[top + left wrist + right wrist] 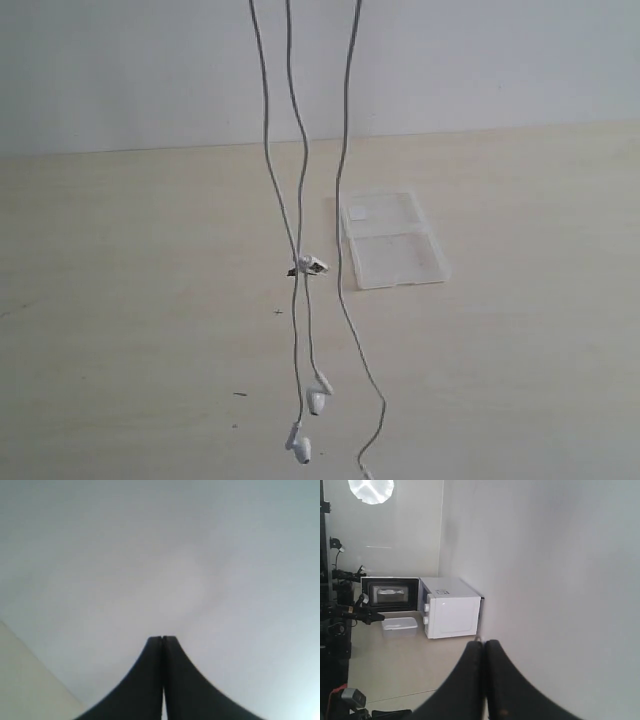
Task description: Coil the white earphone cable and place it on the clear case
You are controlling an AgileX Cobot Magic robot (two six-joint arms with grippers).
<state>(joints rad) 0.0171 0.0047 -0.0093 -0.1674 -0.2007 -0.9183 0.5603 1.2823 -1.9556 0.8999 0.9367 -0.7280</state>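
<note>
While you read the exterior view, note that the white earphone cable (344,130) hangs in three very thin, slightly wavy strands that come down from above the top edge, so what holds them is out of sight there. Two strands meet at a tiny inline piece (309,266), and below it they end in two small, smooth, rounded earbuds (318,398) low over the table (130,280). The third strand curves on its own towards the bottom edge. The table is pale, matt and cream-coloured, with a few dark specks.

The clear case (393,240) lies flat on that table, to the right of the strands. It is a glossy transparent rectangle with a crosswise seam and a small white sticker (360,212) near its far left corner. The rightmost strand crosses in front of its left edge; nothing of the cable rests on it.

Your left gripper (163,639) shows two smooth black tapered fingers pressed flat together against a plain grey-white wall. Your right gripper (483,642) is clenched the same way. You cannot tell from either wrist view whether cable is pinched between them. Beyond the right gripper stands a boxy white microwave (451,613) with its door open, and a translucent plastic tub (399,627) just beside it.
</note>
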